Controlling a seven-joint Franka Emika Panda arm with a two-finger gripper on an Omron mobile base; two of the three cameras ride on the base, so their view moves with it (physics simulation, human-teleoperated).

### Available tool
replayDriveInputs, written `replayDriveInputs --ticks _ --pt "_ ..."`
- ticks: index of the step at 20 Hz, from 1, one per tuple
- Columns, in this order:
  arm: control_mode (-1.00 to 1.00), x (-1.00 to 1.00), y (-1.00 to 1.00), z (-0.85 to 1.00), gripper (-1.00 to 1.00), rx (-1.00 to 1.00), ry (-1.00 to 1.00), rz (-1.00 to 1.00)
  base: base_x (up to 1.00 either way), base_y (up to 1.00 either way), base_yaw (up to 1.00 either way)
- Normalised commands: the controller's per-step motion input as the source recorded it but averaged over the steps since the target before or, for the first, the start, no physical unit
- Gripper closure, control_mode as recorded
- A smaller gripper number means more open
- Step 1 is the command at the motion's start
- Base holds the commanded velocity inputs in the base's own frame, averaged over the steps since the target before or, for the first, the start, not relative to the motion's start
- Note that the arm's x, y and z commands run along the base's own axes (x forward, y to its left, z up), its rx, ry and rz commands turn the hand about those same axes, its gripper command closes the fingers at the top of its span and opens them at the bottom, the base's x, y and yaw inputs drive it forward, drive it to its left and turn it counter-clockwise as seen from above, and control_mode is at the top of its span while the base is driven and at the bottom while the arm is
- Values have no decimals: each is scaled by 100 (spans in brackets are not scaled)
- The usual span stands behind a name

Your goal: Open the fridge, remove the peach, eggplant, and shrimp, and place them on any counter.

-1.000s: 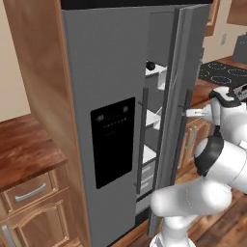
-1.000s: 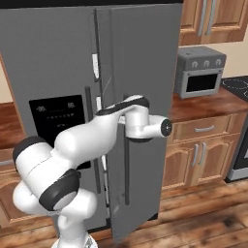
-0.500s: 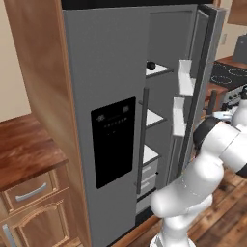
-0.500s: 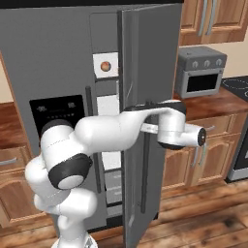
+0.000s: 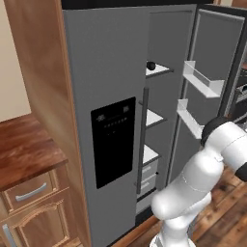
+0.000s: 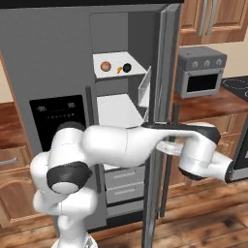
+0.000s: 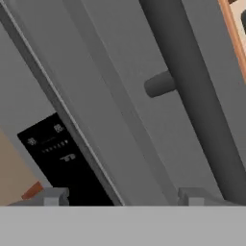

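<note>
The fridge has its right door swung wide open. On the top white shelf lie the peach, the tiny orange shrimp and the dark eggplant. My arm reaches around the outside of the open door. In the hand view my gripper is open, its fingertips wide apart with nothing between them. The door's dark bar handle runs just past the right fingertip. A wooden counter lies left of the fridge, and another counter lies to its right.
A grey toaster oven stands on the right counter, with a stove top beyond it. The open door carries white bins on its inner side. Drawers fill the fridge's lower part. The black dispenser panel is on the shut left door.
The right fridge door has swung much wider, drawn by my arm. My gripper's jaws have spread apart and no longer hold the handle.
</note>
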Motion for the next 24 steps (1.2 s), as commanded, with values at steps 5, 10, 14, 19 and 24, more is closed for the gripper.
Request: replayDriveInputs --ticks 5,10,14,19,24 --pt "-100 -100 53 -3 -100 -5 -11 -28 0 0 0" --pt "-100 -98 92 0 -100 -14 -12 -26 0 0 0" --pt "-100 -27 100 12 -100 -23 -10 -25 0 0 0" --pt "-100 34 100 23 -100 -25 -2 -25 0 0 0" --pt "-100 81 68 21 -100 -24 15 -36 0 0 0"
